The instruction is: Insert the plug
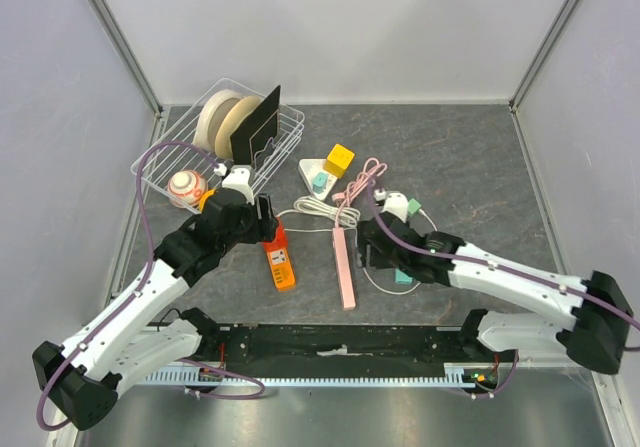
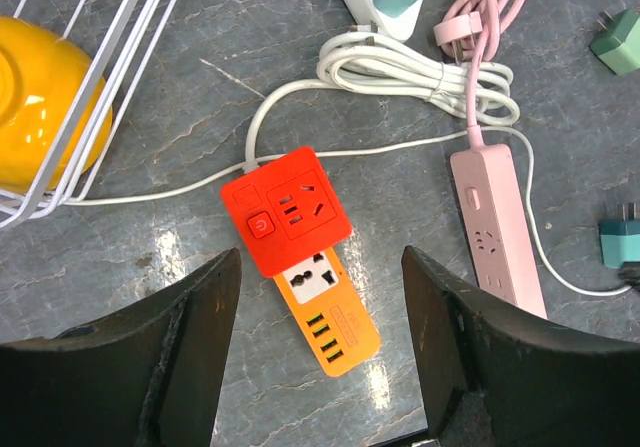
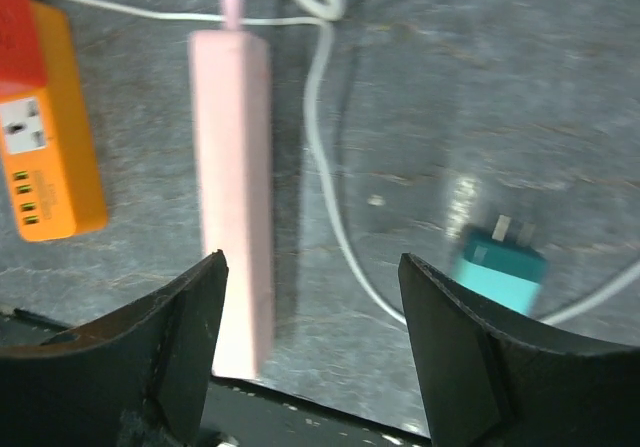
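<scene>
The left tool [image 2: 320, 267] hung spread apart over the orange power strip [image 2: 322, 312], beside the pink power strip [image 3: 235, 187]. The right tool [image 3: 312, 267], also spread and empty, hung between the pink power strip and the teal plug [image 3: 500, 265].

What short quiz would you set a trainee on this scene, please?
1. True or false: the right gripper is shut on the teal plug.
2. What sits on one end of the orange power strip? A) a red cube adapter B) a yellow block C) a roll of tape
3. Which gripper hovers over the orange power strip?

Key: 1 false, its fingers are open and the plug lies on the table; 2 A; 3 the left gripper.
</scene>
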`<action>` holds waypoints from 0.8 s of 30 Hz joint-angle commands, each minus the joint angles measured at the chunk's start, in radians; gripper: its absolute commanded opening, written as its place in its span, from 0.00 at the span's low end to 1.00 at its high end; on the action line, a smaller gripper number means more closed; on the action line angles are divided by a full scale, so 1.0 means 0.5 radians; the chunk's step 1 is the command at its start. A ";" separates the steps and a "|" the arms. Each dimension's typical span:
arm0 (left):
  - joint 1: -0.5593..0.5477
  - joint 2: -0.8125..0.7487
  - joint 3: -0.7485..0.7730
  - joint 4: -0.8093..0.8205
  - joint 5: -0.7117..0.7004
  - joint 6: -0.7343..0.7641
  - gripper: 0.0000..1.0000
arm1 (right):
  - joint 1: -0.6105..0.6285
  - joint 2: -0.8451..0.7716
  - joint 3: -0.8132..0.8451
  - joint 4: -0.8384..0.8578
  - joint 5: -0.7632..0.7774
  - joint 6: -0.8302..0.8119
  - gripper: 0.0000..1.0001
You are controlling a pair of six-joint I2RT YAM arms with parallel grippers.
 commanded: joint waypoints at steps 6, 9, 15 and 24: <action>0.011 0.022 -0.018 0.147 0.322 -0.103 0.72 | -0.226 -0.427 -0.390 -0.220 0.048 0.134 0.72; 0.011 0.049 -0.045 0.190 0.439 -0.192 0.72 | -0.254 -0.439 -0.448 -0.211 0.030 0.156 0.71; 0.008 0.062 -0.092 0.273 0.629 -0.296 0.72 | -0.303 -0.384 -0.589 -0.073 -0.050 0.181 0.71; -0.005 0.120 -0.061 0.337 0.733 -0.370 0.72 | -0.404 -0.277 -0.688 0.105 -0.145 0.110 0.68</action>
